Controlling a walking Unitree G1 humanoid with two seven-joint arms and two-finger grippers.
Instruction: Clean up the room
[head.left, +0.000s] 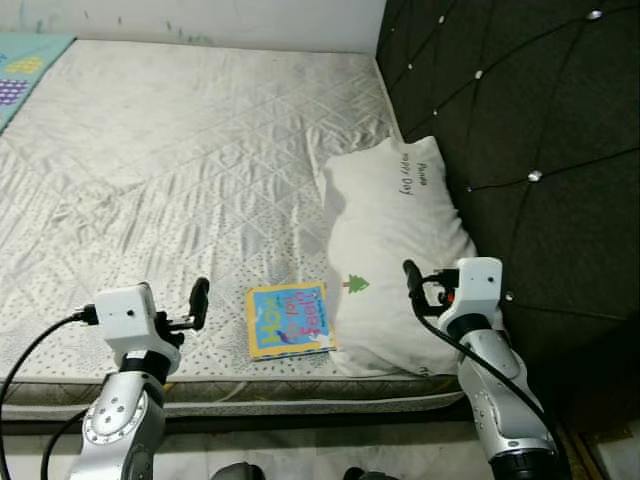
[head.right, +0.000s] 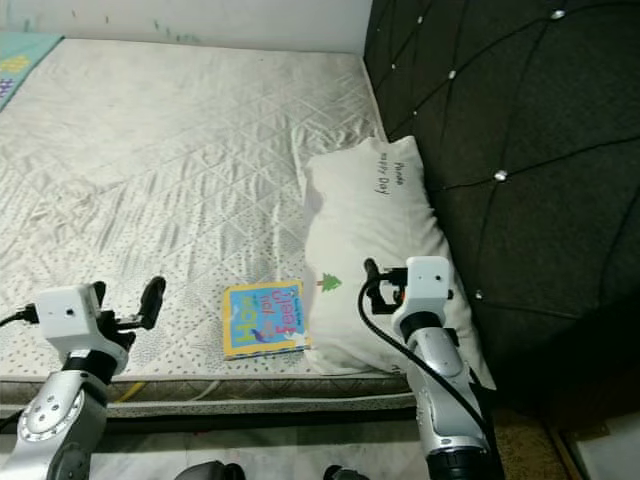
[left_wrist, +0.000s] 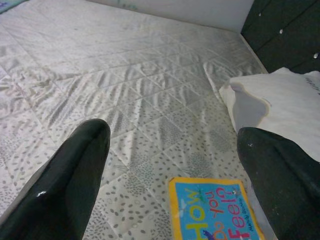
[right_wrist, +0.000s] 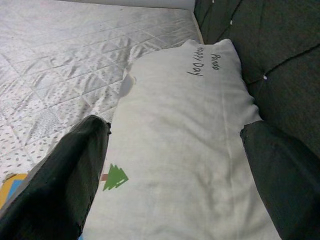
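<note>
As both arms reach over the mattress's near edge, the scene reads as follows.

Book: a children's book (head.left: 289, 320) with a yellow-and-blue cover reading "How Do You Feel?" lies flat on the quilted mattress (head.left: 180, 160), near its front edge, touching the pillow's lower corner.
Pillow: a white pillow (head.left: 392, 250) with a small green tree print rests against the dark tufted headboard (head.left: 520, 120).
Left gripper: the left gripper (left_wrist: 170, 175) hovers with fingers spread wide and nothing between them; the book lies just ahead, toward its right finger.
Right gripper: the right gripper (right_wrist: 175, 165) hangs wide apart over the pillow, holding nothing, the pillow spanning the gap between its fingers.
</note>
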